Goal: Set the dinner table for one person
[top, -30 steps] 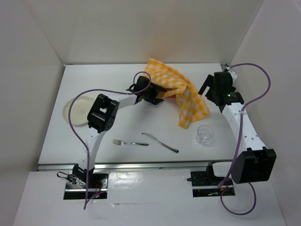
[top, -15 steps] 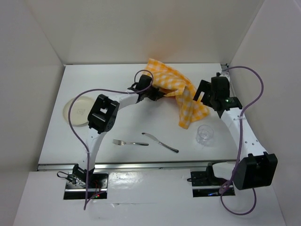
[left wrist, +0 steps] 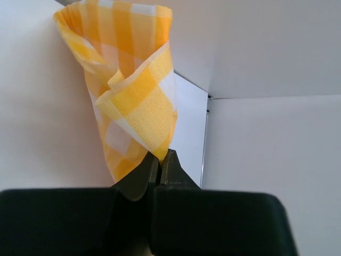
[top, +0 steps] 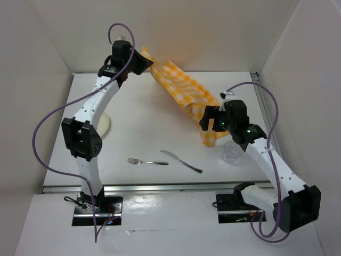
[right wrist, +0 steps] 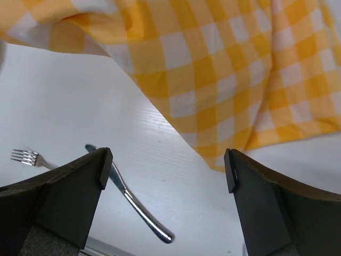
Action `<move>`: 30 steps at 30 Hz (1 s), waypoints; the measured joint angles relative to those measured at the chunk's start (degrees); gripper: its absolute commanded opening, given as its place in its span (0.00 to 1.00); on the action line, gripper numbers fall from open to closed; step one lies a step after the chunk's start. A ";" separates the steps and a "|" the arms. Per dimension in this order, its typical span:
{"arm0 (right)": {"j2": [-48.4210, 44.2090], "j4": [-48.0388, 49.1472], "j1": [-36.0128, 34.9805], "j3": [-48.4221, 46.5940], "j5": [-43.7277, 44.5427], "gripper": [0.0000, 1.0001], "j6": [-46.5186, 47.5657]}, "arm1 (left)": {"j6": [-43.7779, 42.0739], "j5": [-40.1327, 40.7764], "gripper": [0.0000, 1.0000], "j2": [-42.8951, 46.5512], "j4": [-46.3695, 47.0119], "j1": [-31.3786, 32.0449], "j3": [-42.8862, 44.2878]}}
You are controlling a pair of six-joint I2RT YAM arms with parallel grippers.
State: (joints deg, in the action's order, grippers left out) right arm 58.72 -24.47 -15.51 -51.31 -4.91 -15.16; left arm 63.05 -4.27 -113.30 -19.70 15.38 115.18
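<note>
Top external view: the dinner table (top: 160, 130) fills the middle of the frame, a white matte tabletop boxed in by white walls.

On the left arm, the left gripper (top: 143, 60) sits high at the upper centre-left of the frame, well above the tabletop. The left wrist view shows its fingers pinched tight on a folded corner of the yellow-and-white checked cloth (top: 186, 92). The cloth hangs as a slanting band from that corner down toward centre right (whether its lower end rests on the surface cannot be confirmed from above).

On the right arm, the right gripper (top: 206, 120) is at centre right, at the cloth's lower end. The right wrist view shows its fingers spread wide with nothing between them; the cloth lies beyond the tips, not gripped.

The fork (top: 147, 161) and knife (top: 181, 161) lie flat at lower centre, near each other but apart, with the fork to the left. A clear glass (top: 232, 153) stands upright below and right of the cloth, partly covered by the right arm. A pale plate (top: 105, 127) lies at centre left, mostly hidden behind the left arm.
</note>
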 measured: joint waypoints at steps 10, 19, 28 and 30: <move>16.55 6.62 -17.25 0.09 15.39 1.00 -0.68 | -6.62 -1.36 0.00 1.31 -5.97 -0.50 1.51; 32.81 7.76 -18.23 -3.85 36.00 0.60 -3.52 | -9.16 -3.65 0.00 1.44 -7.69 -3.06 1.18; 33.42 11.04 -15.87 -5.77 40.00 0.00 -2.78 | -9.38 -6.36 0.00 2.67 -7.72 -6.19 -1.18; 33.51 12.24 -14.27 -6.49 39.74 0.00 -1.51 | -9.92 -7.10 0.00 2.67 -7.63 -6.38 -1.14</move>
State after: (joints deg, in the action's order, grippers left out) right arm 92.23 -12.23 -29.78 -57.80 34.83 -16.67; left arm 53.12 -11.38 -110.63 -27.33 8.99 114.04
